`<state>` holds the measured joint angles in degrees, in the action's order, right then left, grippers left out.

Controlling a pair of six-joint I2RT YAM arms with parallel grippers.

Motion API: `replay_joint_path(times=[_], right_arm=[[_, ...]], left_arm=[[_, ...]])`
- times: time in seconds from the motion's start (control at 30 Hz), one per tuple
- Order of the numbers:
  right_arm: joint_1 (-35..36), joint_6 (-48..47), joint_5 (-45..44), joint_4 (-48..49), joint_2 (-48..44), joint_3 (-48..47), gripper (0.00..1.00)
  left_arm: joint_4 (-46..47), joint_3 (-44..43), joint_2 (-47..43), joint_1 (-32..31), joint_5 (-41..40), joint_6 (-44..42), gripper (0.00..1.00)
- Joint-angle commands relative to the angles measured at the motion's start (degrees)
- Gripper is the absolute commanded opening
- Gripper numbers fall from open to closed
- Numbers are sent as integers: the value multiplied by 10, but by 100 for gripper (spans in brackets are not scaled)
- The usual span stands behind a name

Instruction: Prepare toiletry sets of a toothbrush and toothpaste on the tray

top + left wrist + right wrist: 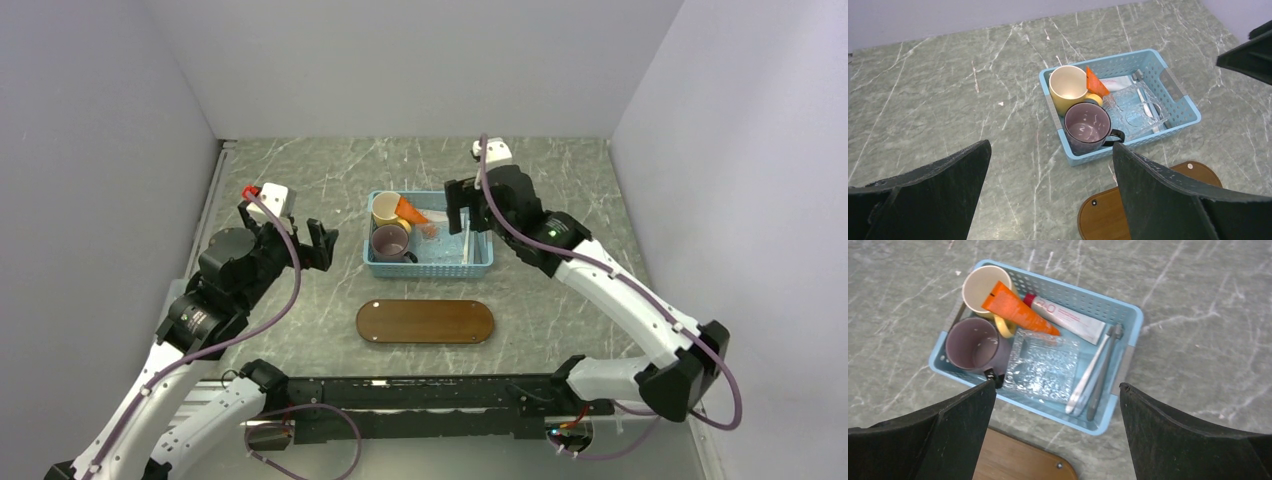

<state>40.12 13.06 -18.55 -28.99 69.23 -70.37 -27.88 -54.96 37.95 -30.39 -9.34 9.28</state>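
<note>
The orange tube (1015, 310) and the white tube (1068, 320) lie in the blue basket (1129, 347), the orange one leaning on the yellow mug. Two pale toothbrushes (1095, 371) lie side by side at the basket's right end. The same tubes show in the left wrist view, orange (1094, 82) and white (1115, 82). The brown wooden tray (425, 322) lies bare in front of the basket. My right gripper (460, 215) is open and empty above the basket's right part. My left gripper (300, 245) is open and empty, left of the basket.
The basket (430, 265) also holds a yellow mug (982, 287), a purple mug (973, 347) and a clear glass dish (1043, 367). White walls close in the marble table on three sides.
</note>
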Motion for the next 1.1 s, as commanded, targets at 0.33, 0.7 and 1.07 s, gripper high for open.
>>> replay_joint_path(times=[0.33, 0.7, 1.07], right_arm=[[65, 32, 43, -48, 217, -190, 90], [75, 60, 74, -71, 333, -238, 66], [75, 84, 73, -81, 402, -258, 45]], left_arm=[[4, -3, -10, 4, -22, 7, 99], [3, -4, -18, 3, -17, 10, 99], [5, -2, -25, 4, -7, 11, 99]])
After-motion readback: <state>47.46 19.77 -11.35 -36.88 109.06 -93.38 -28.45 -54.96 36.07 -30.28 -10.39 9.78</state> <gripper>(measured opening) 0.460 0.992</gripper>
